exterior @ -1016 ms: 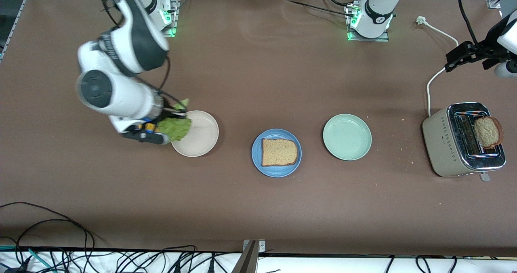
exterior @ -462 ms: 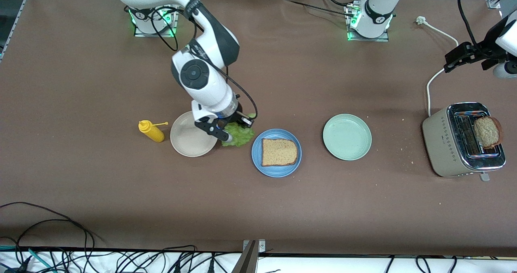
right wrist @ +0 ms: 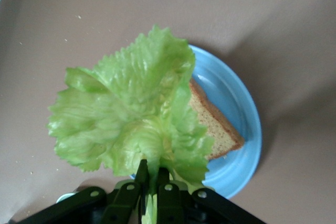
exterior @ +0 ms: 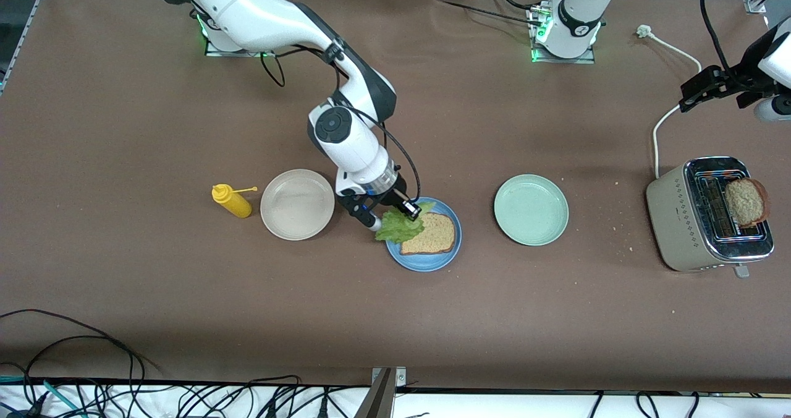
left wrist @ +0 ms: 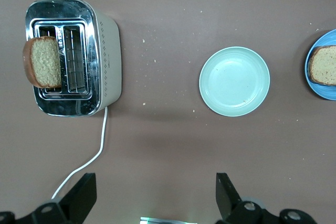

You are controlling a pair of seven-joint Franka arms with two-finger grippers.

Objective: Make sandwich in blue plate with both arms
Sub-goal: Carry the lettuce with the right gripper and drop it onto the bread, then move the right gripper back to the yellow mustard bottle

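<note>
The blue plate (exterior: 423, 260) lies mid-table between a cream plate (exterior: 297, 204) and a mint-green plate (exterior: 531, 209), carrying one bread slice (exterior: 435, 235). The right gripper (exterior: 395, 215) hangs over the blue plate's edge, clamped on a lettuce leaf (right wrist: 131, 114). The left gripper (left wrist: 152, 198) waits, fingers apart, over bare table near the toaster (exterior: 692, 220), where another bread slice (exterior: 746, 201) sticks up.

Toaster (exterior: 704, 217), mustard bottle (exterior: 231, 200), two plates (exterior: 297, 204)

Bread slice (exterior: 431, 233) on the blue plate (exterior: 426, 261) — lettuce leaf (exterior: 398, 227) over its edge, apparently untouching.
</note>
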